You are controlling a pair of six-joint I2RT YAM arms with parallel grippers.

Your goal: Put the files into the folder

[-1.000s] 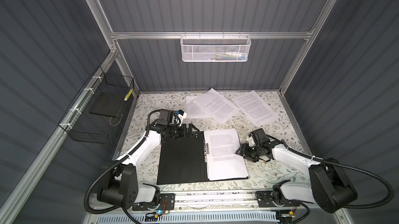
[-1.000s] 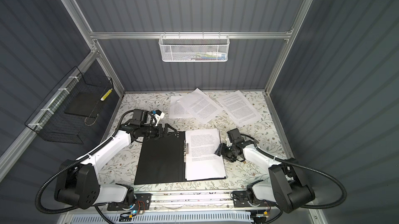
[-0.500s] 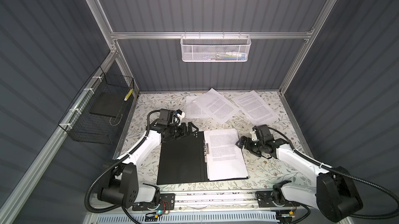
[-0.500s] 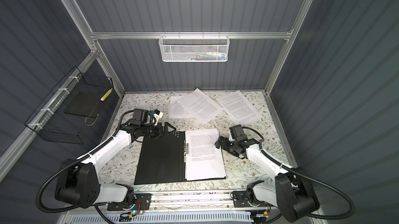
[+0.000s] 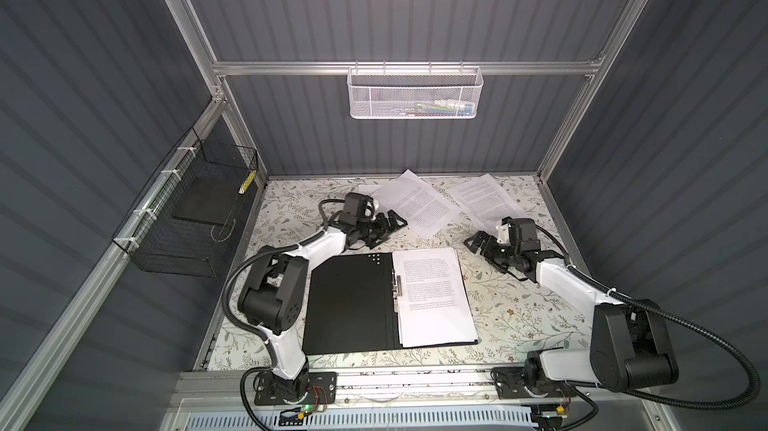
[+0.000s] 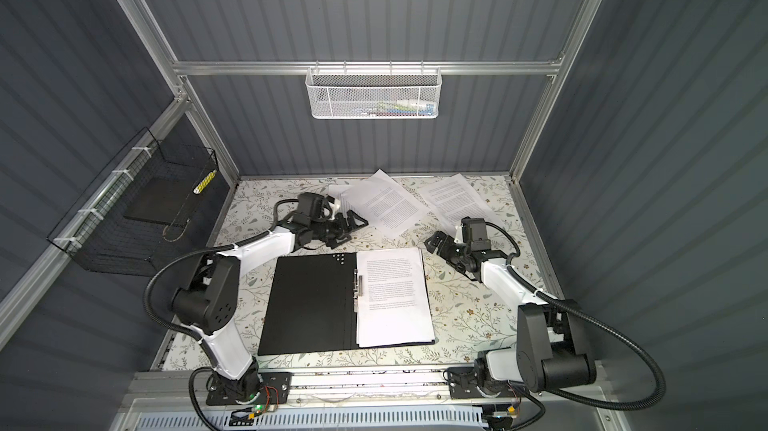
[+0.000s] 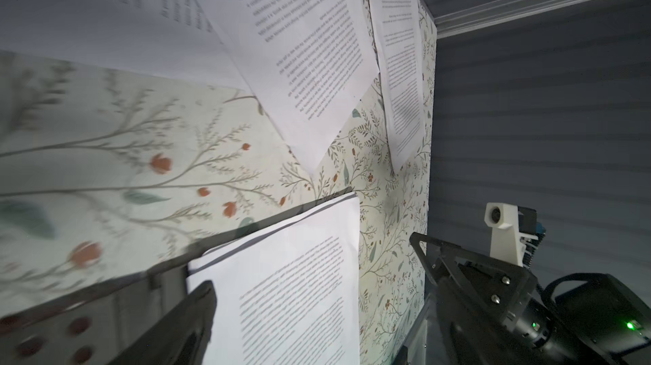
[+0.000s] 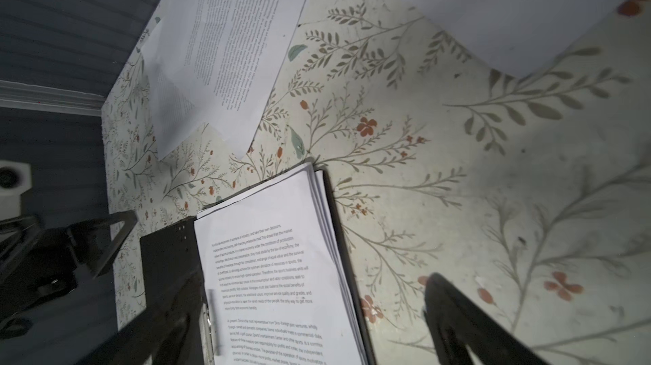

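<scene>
1. Now that the right claw (image 5: 478, 244) has let go and backed off, it hangs wide and empty, just beside the far right corner of the folder (image 5: 349, 304).
2. That folder lies open on the table (image 5: 519, 304), the stack of files (image 5: 432, 296) resting on its right half.
3. The left claw (image 5: 392, 229), wide too, has swung up toward the loose sheets (image 5: 419, 204) at the back: likely next.

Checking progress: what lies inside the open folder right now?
A stack of printed sheets lies on the folder's right half, beside the clip; the left half is bare black. The top one covers the rest, so their count and print cannot be seen.
</scene>
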